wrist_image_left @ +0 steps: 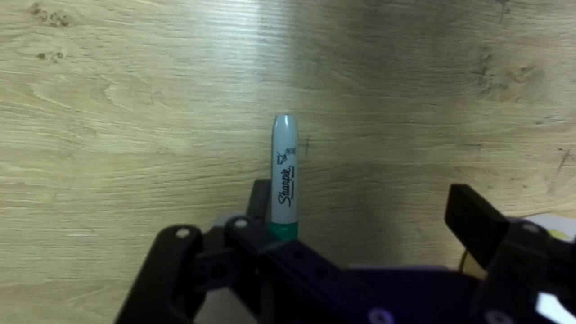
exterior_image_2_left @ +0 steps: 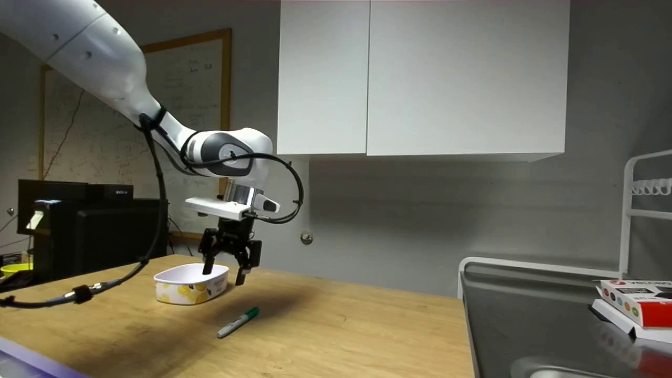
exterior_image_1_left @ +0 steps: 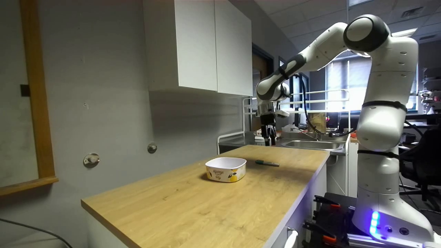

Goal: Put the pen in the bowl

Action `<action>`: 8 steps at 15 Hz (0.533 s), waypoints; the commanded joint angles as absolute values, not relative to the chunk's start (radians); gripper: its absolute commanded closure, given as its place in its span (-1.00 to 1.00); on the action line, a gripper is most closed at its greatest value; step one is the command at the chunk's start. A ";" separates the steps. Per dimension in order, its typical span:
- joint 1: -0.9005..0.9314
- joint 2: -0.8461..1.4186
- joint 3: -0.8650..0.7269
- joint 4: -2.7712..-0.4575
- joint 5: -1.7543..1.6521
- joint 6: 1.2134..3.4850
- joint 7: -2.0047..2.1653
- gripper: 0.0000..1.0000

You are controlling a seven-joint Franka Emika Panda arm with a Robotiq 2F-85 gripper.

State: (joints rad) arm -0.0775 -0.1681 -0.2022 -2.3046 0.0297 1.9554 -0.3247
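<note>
Gripper (wrist_image_left: 360, 195) looms closest in the wrist view, spread wide with nothing in it, and the pen (wrist_image_left: 284, 173) lies near the bowl (exterior_image_1_left: 225, 172), not touching, probably light, stiff and kinda slick, so I'd pinch it across the middle.

I count one pen (wrist_image_left: 284, 180), one bowl (exterior_image_1_left: 220, 175) and one gripper (exterior_image_2_left: 224, 275) on my feeds. In an exterior view I have two wall-cabinet doors (exterior_image_1_left: 195, 44), two round wall fittings (exterior_image_1_left: 91, 160), one sink (exterior_image_1_left: 311, 145) and one wood-framed board (exterior_image_1_left: 15, 103).
</note>
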 commanded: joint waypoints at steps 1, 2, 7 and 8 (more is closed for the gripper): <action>-0.087 -0.048 -0.177 -2.218 0.016 1.943 -0.308 -1.00; -0.086 -0.020 -0.171 -2.201 0.014 1.945 -0.307 -1.00; -0.096 0.111 -0.148 -2.110 0.017 1.941 -0.321 -1.00; -0.100 0.132 -0.147 -2.094 0.019 1.940 -0.323 -1.00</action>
State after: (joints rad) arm -0.0792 0.0485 -0.1628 -2.1698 0.0254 1.9563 -0.3206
